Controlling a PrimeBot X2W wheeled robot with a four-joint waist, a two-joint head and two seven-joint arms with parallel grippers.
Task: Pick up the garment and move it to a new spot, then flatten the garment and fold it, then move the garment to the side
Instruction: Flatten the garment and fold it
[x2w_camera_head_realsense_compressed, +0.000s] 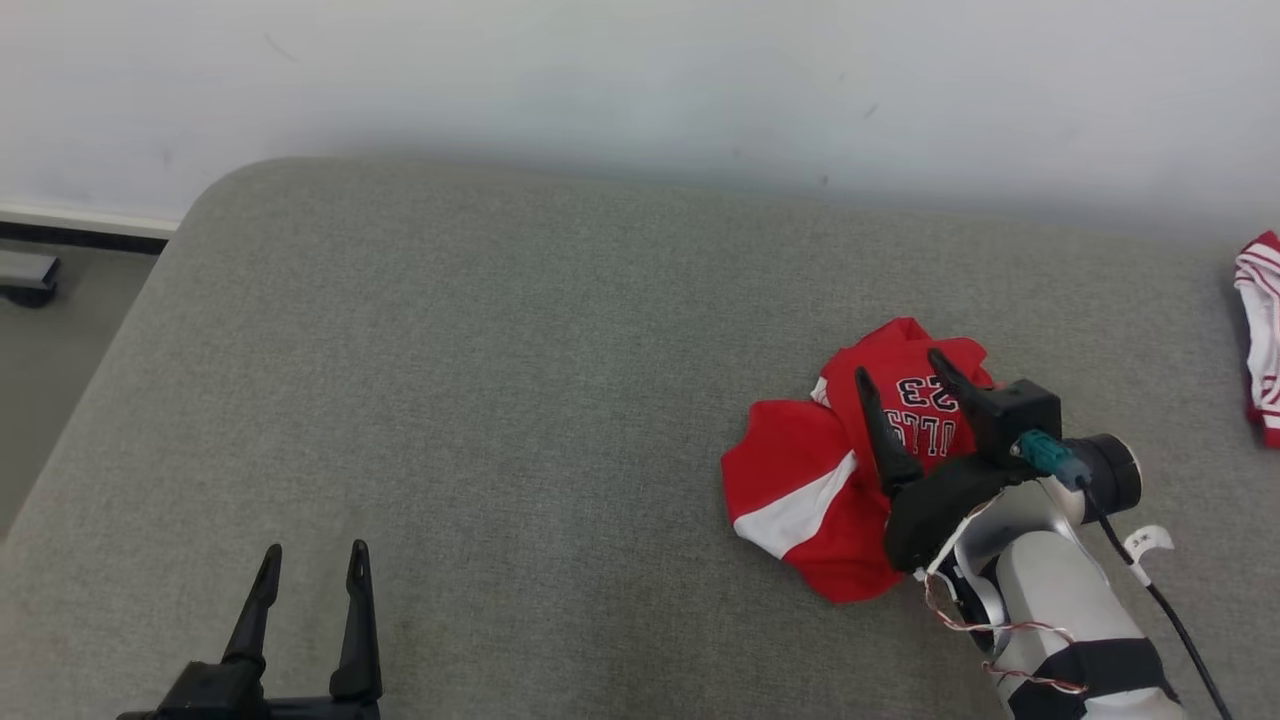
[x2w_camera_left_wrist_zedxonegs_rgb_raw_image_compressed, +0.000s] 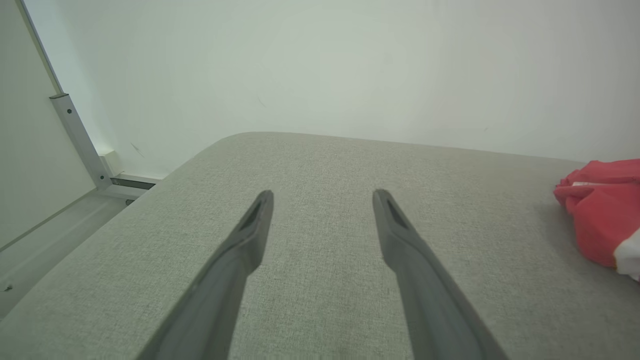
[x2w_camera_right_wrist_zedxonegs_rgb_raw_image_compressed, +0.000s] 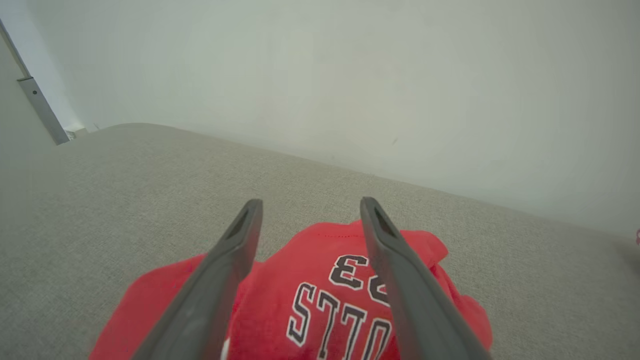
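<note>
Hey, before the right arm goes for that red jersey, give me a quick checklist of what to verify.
1. Right gripper open: ok.
2. It is positioned over the crumpled red jersey: ok.
3. Fingertips touching the cloth: no.
4. Jersey gripped: not ok, the jaws stand apart.
5. Left gripper open and apart from the jersey: ok.
6. Room on the grey cushion to the jersey's left for a new spot: ok.

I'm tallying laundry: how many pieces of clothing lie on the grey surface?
2: a crumpled red jersey beneath the right gripper, and a red-and-white striped piece at the head view's right edge, partly cut off; more may lie beyond.
</note>
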